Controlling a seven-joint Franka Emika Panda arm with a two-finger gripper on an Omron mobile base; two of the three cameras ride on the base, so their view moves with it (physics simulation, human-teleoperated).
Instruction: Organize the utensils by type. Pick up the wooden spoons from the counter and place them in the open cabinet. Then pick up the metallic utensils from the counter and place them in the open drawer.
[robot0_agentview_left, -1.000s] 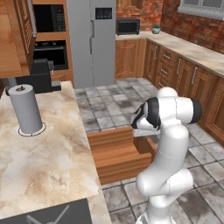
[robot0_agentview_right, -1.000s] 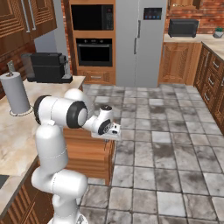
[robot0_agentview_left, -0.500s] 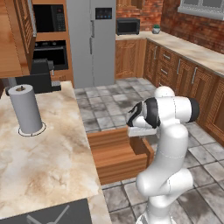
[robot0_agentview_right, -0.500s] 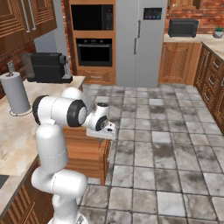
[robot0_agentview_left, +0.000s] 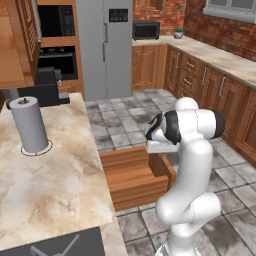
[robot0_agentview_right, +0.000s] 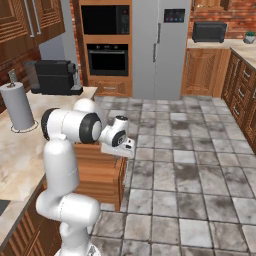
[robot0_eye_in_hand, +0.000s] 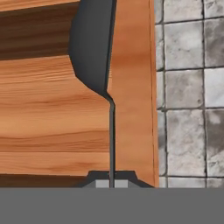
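Above the open drawer, the pincer pinches a grey metal spoon by its handle.

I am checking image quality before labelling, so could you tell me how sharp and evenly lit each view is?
Left base view: soft, slightly blurred, flat light on the beige marble counter. Right base view: equally soft, no glare. Hand view: close-up thin grey metal spoon in the shut hand, over the brown wooden open drawer.

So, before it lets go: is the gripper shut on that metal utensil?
Shut: gripper pinches the metal utensil by its handle, above the open drawer.
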